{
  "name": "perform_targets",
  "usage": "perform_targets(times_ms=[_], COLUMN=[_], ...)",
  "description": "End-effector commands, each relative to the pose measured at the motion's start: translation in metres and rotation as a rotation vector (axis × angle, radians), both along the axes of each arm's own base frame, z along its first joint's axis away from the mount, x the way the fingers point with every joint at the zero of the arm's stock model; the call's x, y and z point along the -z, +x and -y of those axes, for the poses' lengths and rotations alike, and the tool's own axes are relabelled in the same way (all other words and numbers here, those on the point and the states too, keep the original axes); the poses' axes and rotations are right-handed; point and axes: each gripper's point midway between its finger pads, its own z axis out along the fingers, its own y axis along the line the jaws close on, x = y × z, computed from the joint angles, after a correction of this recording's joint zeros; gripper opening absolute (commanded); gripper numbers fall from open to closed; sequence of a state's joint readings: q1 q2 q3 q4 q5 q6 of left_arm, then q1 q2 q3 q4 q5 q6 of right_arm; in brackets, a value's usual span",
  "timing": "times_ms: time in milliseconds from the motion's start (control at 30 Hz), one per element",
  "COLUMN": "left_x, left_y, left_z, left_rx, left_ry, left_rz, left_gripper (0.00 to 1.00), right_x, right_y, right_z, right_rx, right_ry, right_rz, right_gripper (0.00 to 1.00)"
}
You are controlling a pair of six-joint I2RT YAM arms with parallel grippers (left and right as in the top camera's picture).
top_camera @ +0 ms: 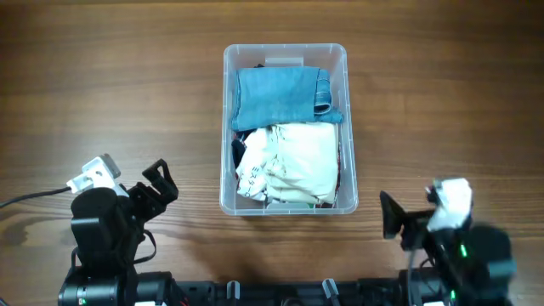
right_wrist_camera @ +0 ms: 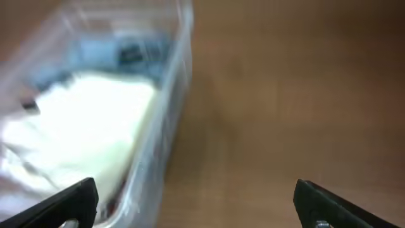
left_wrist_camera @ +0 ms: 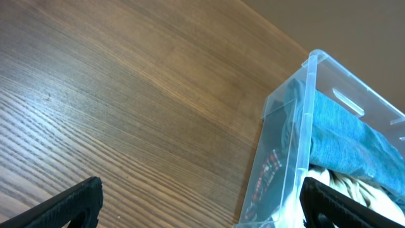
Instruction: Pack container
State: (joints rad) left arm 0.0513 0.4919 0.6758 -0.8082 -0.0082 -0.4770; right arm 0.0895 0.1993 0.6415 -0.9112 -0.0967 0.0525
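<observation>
While both arms were at the near edge of the desk [top_camera: 102,85], the container [top_camera: 227,127] stood upright near the middle of it, farther out than either arm and roughly between them. It was a clear plastic bin with rounded corners, and it was nearly full. A folded blue garment [top_camera: 280,95] lay across the far half. A cream garment [top_camera: 293,161] filled the near half, just beside the blue one and touching it. Dark fabric [top_camera: 239,149] showed at the cream garment's left edge, and a strip of red patterned cloth [top_camera: 341,166] showed against the right wall.

The left arm [top_camera: 102,225] rested at the near left corner, well apart from the bin. Its jaws were spread wide with only bare wood between them, holding nothing. From the left wrist, the bin's wall [left_wrist_camera: 285,145] rose to the right, with the blue cloth [left_wrist_camera: 342,136] inside.

The right arm [top_camera: 463,242] was moving at the near right. Its jaws were likewise wide apart and empty. The right wrist view was blurred, yet the bin [right_wrist_camera: 171,126] and the pale cloth [right_wrist_camera: 88,126] could be made out on the left.
</observation>
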Motion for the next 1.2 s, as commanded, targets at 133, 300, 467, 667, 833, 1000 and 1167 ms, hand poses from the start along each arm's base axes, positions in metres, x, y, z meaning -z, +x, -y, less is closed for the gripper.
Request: perform_targets(times_ms=[133, 300, 467, 667, 833, 1000, 1167], left_x=[0.002, 0.002, 0.002, 0.002, 0.002, 0.002, -0.005], left_y=[0.000, 0.000, 0.000, 0.000, 0.000, 0.000, -0.004], left_z=[0.004, 0.004, 0.004, 0.004, 0.004, 0.004, 0.004], left_rx=[0.011, 0.011, 0.011, 0.011, 0.011, 0.011, 0.012], left_ry=[-0.015, -0.015, -0.014, -0.014, -0.015, -0.015, -0.013], left_rz=[0.000, 0.000, 0.000, 0.000, 0.000, 0.000, 0.033], left_gripper=[1.00, 1.00, 1.00, 1.00, 1.00, 1.00, 1.00], right_x=[-0.002, 0.036, 0.040, 0.040, 0.040, 0.040, 0.040], right_y=[0.043, 0.070, 0.071, 0.071, 0.071, 0.071, 0.071], right_z=[-0.006, -0.004, -0.003, -0.003, -0.003, -0.003, -0.003], right_rx=[-0.054, -0.032, -0.029, -0.029, -0.029, -0.029, -0.029], right_ry=[-0.114, -0.162, -0.166, -0.166, -0.166, -0.166, -0.166], right_rz=[0.400, 0.508, 0.497, 0.497, 0.497, 0.497, 0.497], right_gripper=[1.00, 1.00, 1.00, 1.00, 1.00, 1.00, 1.00])
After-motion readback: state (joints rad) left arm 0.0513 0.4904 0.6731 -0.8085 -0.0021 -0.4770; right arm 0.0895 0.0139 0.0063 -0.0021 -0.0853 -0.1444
